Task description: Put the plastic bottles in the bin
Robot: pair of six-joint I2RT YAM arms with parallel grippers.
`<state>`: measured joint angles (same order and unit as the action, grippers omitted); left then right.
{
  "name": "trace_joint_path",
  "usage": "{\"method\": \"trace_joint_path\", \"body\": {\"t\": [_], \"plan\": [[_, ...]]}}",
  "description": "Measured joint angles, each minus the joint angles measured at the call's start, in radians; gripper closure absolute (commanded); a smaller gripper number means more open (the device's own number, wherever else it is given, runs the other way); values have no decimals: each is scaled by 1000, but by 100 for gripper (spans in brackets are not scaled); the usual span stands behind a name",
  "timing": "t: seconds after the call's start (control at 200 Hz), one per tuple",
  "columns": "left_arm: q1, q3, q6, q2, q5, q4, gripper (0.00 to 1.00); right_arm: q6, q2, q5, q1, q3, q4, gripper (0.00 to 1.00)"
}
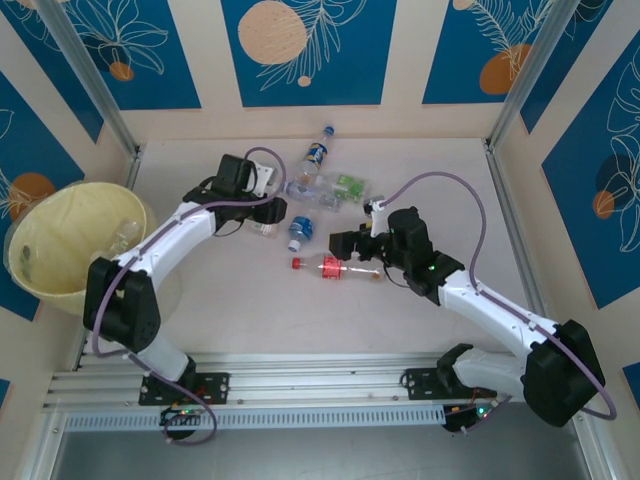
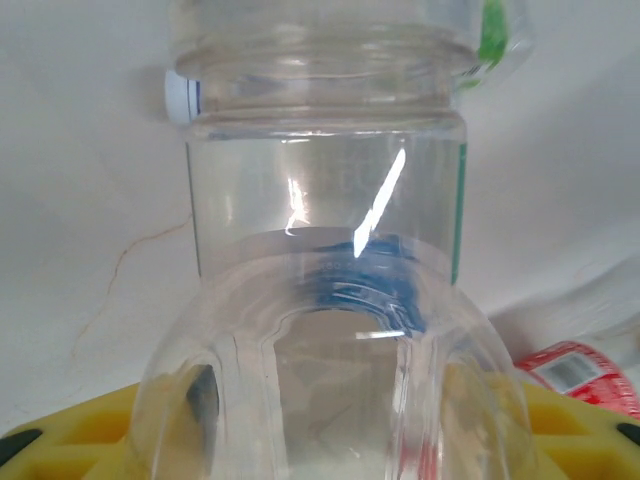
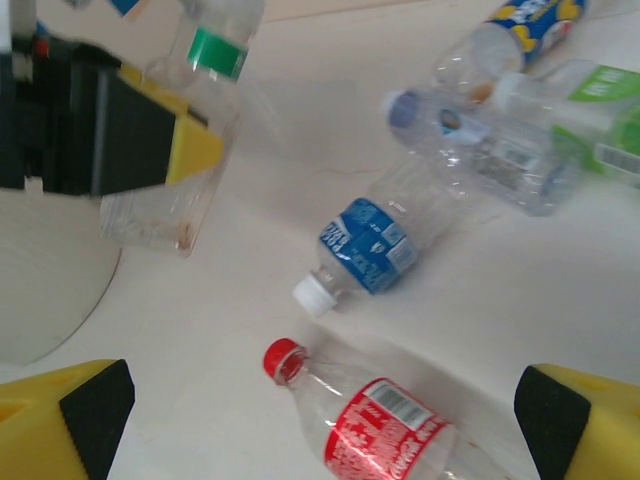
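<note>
My left gripper (image 1: 266, 213) is shut on a clear plastic bottle (image 2: 330, 300) with a green cap (image 3: 216, 51); its yellow fingers (image 2: 70, 440) sit on either side of the bottle's body, well above the table. My right gripper (image 1: 345, 246) stands wide open over a red-labelled bottle (image 3: 388, 428) with a red cap, which lies flat between its fingertips (image 3: 90, 400) without touching them. A blue-labelled, white-capped bottle (image 3: 368, 245) lies just beyond. More bottles (image 1: 322, 186) are heaped at the back. The pale-yellow bin (image 1: 68, 238) stands at the far left.
A green-labelled bottle (image 1: 349, 184) and a blue-and-yellow-labelled one (image 1: 318, 152) lie in the rear heap. Metal frame posts (image 1: 515, 90) and patterned walls close in the table. A rail (image 1: 320, 385) runs along the near edge.
</note>
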<state>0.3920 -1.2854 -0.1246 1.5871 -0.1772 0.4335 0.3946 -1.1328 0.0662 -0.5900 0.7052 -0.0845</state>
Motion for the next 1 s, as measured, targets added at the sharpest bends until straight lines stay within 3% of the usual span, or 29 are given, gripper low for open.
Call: {"method": "trace_joint_path", "body": {"t": [0.585, 1.0], "plan": [[-4, -29, -130, -326, -69, 62, 100, -69, -51, -11, -72, 48, -93, 0], [-5, -129, -127, -482, 97, 190, 100, -79, -54, 13, -79, 48, -96, 0]]}}
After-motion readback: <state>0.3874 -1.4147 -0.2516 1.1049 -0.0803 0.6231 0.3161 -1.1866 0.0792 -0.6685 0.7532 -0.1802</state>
